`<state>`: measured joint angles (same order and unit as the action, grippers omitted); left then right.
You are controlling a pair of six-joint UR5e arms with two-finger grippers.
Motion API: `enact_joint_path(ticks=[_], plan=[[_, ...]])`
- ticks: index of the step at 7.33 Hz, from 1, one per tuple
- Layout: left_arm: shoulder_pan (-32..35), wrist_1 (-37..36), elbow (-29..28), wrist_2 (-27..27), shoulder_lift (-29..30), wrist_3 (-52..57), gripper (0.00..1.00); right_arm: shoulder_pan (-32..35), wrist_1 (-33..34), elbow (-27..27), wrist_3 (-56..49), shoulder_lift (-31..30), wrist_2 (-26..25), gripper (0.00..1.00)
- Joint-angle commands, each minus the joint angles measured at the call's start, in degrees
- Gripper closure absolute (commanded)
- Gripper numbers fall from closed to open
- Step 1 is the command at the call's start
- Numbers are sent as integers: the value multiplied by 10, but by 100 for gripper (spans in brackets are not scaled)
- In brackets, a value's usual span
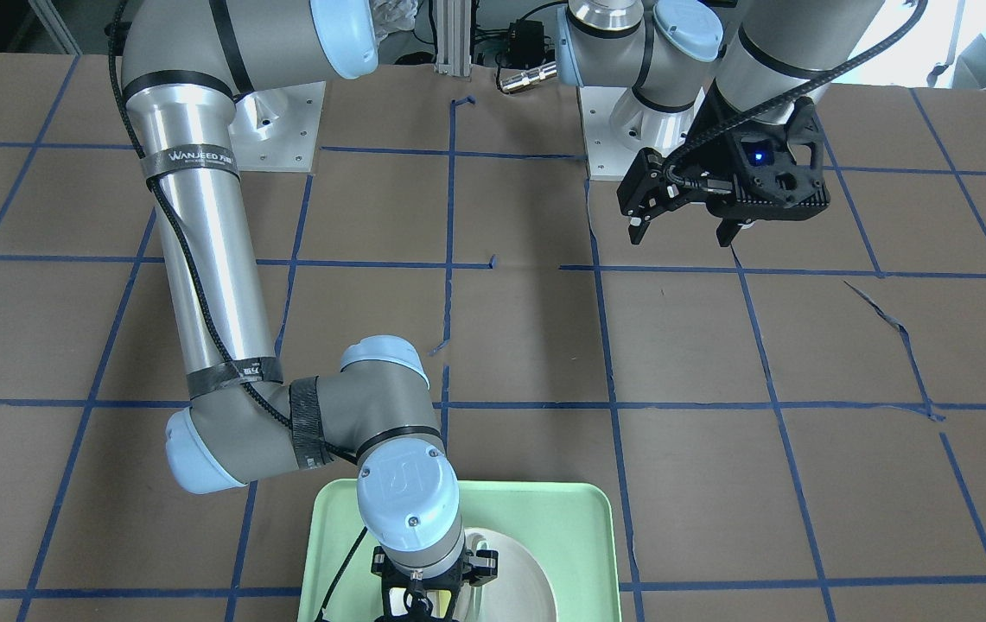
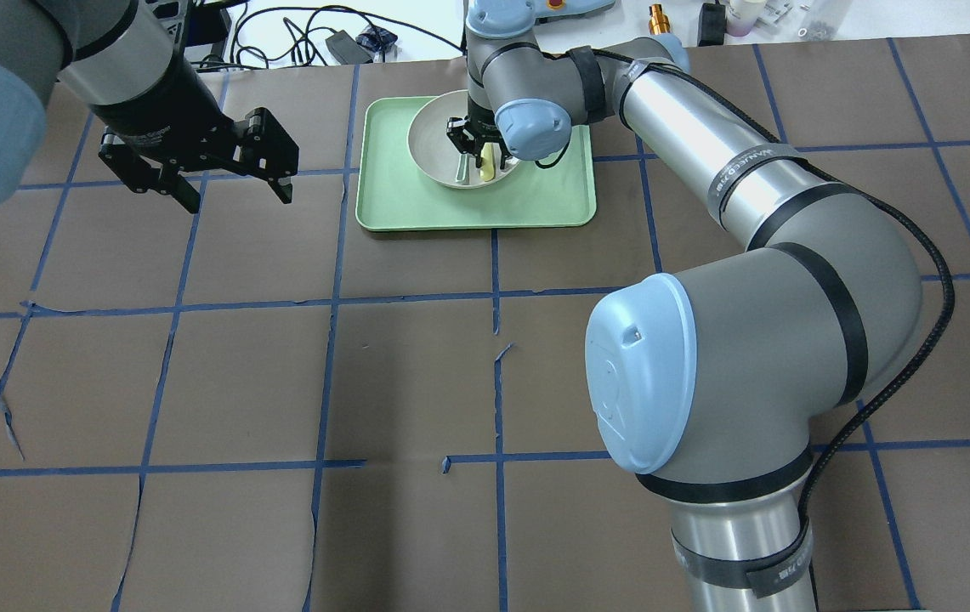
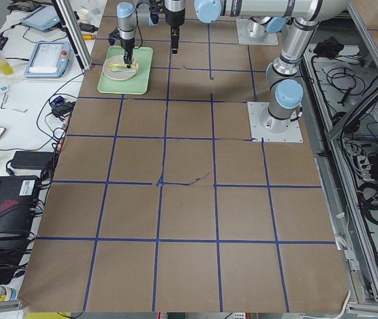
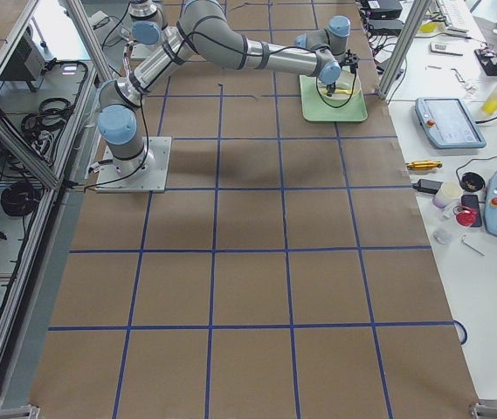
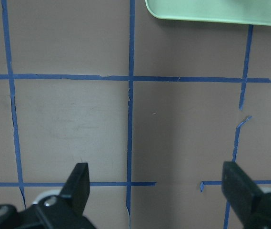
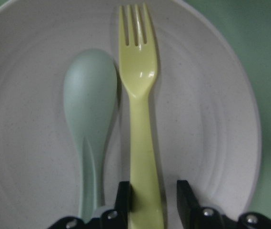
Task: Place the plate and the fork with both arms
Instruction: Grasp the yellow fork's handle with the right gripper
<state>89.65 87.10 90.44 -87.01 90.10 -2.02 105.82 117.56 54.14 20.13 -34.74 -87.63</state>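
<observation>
The off-white plate (image 2: 433, 144) sits in the mint-green tray (image 2: 416, 208) at the table's far side. The pale yellow fork (image 6: 142, 119) lies in the plate, with a grey-green spoon (image 6: 90, 105) beside it. My right gripper (image 6: 152, 191) is down in the plate and its jaws straddle the fork's handle. One finger touches the handle and a small gap shows at the other. In the overhead view the right gripper (image 2: 474, 151) stands over the fork (image 2: 485, 170). My left gripper (image 2: 195, 178) is open and empty, above bare table to the left of the tray.
The table is brown paper with a blue tape grid. The tray's near edge shows in the left wrist view (image 5: 211, 12). Cables and small items lie beyond the table's far edge (image 2: 323, 38). The right arm's elbow (image 2: 748, 340) is over the table's near right part.
</observation>
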Motion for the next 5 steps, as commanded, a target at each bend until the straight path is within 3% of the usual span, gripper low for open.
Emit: enact_joint_path(ticks=[1,2,5], plan=[[0,0,0,0,0,0,0,0,0,0,0,0,0,77],[0,0,0,0,0,0,0,0,0,0,0,0,0,85],[0,0,0,0,0,0,0,0,-2,1,-10,-20,-1,86]])
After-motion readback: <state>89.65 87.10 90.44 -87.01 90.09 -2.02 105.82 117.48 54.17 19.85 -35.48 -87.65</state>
